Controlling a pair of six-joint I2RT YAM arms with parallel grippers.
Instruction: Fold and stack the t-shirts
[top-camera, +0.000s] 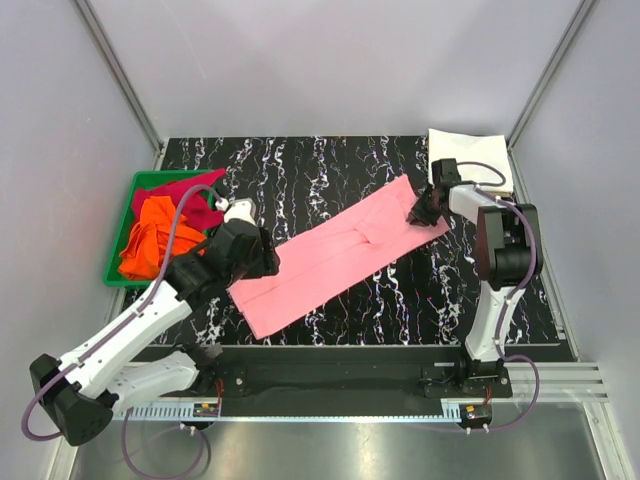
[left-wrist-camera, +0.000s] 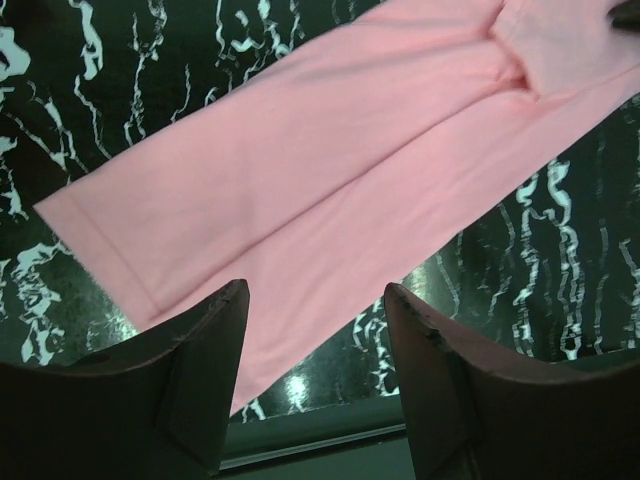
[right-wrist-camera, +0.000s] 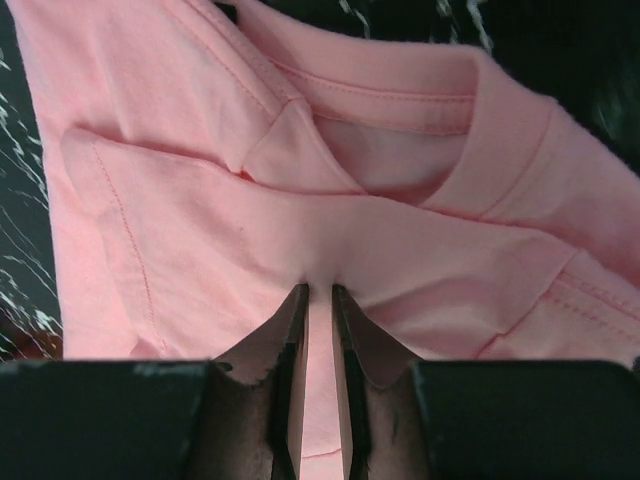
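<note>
A light pink t-shirt (top-camera: 335, 258) lies folded into a long strip across the marbled table, from near left to far right. My right gripper (top-camera: 422, 210) is shut on its collar end; the right wrist view shows pink cloth (right-wrist-camera: 320, 230) pinched between the jaws. My left gripper (top-camera: 262, 262) is open and empty above the strip's hem end (left-wrist-camera: 300, 200). A folded white t-shirt (top-camera: 468, 152) lies at the far right corner. The bright orange t-shirt (top-camera: 152, 240) and dark magenta-red t-shirt (top-camera: 190, 196) lie crumpled in the tray.
A green plastic tray (top-camera: 122, 228) stands at the table's left edge. The table's near edge (left-wrist-camera: 330, 440) shows just below my left fingers. Grey enclosure walls surround the table.
</note>
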